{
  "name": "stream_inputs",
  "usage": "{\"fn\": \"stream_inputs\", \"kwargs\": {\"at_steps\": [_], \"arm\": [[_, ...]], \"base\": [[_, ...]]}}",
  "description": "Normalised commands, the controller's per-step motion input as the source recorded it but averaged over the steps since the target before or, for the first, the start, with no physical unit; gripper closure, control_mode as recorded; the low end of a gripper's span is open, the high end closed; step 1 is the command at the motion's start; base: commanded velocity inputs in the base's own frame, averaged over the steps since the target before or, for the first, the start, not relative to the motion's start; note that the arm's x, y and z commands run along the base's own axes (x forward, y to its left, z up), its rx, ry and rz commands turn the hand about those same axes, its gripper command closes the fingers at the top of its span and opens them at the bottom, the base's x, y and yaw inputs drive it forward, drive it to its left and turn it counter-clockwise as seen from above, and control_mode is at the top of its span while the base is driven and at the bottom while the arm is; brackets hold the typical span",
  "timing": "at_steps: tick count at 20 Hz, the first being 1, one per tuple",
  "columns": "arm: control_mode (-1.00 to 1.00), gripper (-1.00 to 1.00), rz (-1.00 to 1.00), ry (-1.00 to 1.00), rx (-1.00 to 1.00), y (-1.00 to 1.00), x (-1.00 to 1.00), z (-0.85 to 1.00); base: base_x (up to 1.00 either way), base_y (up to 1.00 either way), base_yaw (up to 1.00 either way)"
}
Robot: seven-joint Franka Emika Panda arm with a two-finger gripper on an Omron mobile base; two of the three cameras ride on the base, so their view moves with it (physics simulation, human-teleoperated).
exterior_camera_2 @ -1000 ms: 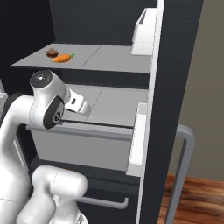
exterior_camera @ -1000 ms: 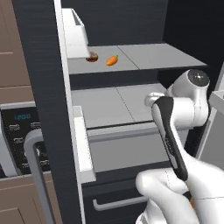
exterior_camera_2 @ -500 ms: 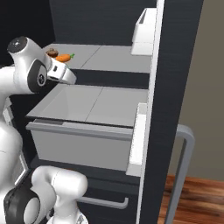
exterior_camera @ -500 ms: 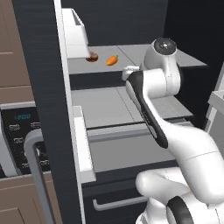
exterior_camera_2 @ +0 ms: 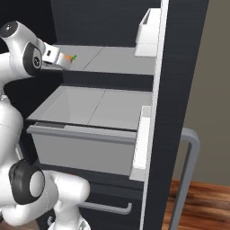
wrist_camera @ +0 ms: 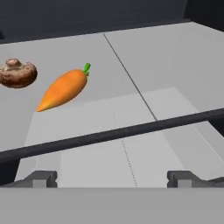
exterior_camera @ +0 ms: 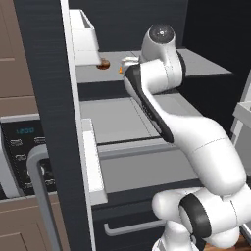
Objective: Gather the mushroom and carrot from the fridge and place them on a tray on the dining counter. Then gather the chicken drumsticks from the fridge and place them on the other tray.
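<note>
Two-finger dark-tipped claw [wrist_camera: 112, 178] with tips set wide apart, nothing between them, pointed into the tall black open fridge [exterior_camera: 44, 98] at the level of its upper grey shelf [wrist_camera: 175, 57]. Small bright orange tapered carrot with short green top [wrist_camera: 63, 89] lies on that shelf ahead of the claw, toward the left in the hand view, not touched. Small dark brown rounded mushroom [wrist_camera: 17, 73] sits just beside the carrot, further left, slightly apart from it. In the left base view the mushroom [exterior_camera: 103, 64] shows on the shelf next to a white door bin [exterior_camera: 84, 41]. In the right base view the carrot [exterior_camera_2: 69, 58] peeks out just past the white hand. Below the shelf, a grey drawer [exterior_camera_2: 90, 134] sits closed.
</note>
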Motion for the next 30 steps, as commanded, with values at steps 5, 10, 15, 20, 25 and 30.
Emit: {"fn": "stream_inputs", "kwargs": {"at_steps": [5,10,15,20,25,30], "arm": [[-1.0,-1.0,0.0,0.01,0.0,0.23,0.73,0.01],[-1.0,-1.0,0.0,0.07,0.0,0.24,0.76,0.0],[-1.0,-1.0,0.0,0.1,0.0,0.19,0.67,0.0],[-1.0,-1.0,0.0,0.12,0.0,0.11,0.51,-0.02],[-1.0,-1.0,-0.03,0.09,0.0,0.06,0.38,-0.09],[-1.0,-1.0,-0.08,0.01,0.0,0.01,-0.05,-0.27]], "base": [[0.0,0.0,0.0],[0.0,0.0,0.0],[0.0,0.0,0.0],[0.0,0.0,0.0],[0.0,0.0,0.0],[0.0,0.0,0.0]]}}
